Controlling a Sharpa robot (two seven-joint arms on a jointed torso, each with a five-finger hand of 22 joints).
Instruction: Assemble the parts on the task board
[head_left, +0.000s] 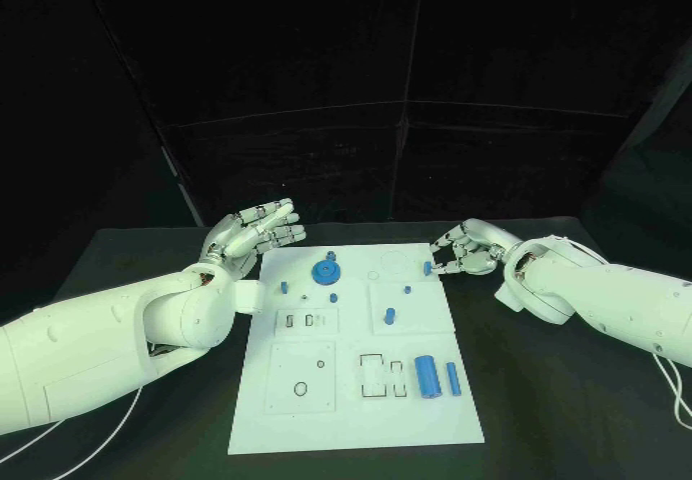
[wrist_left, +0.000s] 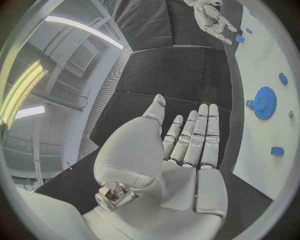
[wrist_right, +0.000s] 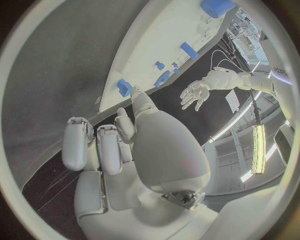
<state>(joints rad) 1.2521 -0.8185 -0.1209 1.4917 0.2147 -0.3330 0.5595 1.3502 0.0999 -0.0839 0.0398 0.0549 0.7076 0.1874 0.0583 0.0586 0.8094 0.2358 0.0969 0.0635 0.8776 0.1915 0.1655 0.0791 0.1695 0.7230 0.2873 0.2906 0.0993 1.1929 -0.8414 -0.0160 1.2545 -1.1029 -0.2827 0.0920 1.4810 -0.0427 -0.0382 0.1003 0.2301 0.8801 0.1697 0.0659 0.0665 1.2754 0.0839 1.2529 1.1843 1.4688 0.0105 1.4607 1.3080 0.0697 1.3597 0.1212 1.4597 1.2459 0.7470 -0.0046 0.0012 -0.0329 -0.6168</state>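
While the white task board (head_left: 361, 400) lies in the lower middle of the head view, we see the left hand (head_left: 257, 236) raised just off its upper left corner, palm open, fingers straight and slightly spread, holding nothing. The right hand (head_left: 464, 250) sits at the board's upper right edge with fingers curled beside a small blue part (head_left: 428, 267); we cannot tell whether it grips it. A blue gear (head_left: 327, 272) rests near the board's top, and a blue cylinder (head_left: 427, 375) lies toward its lower right.
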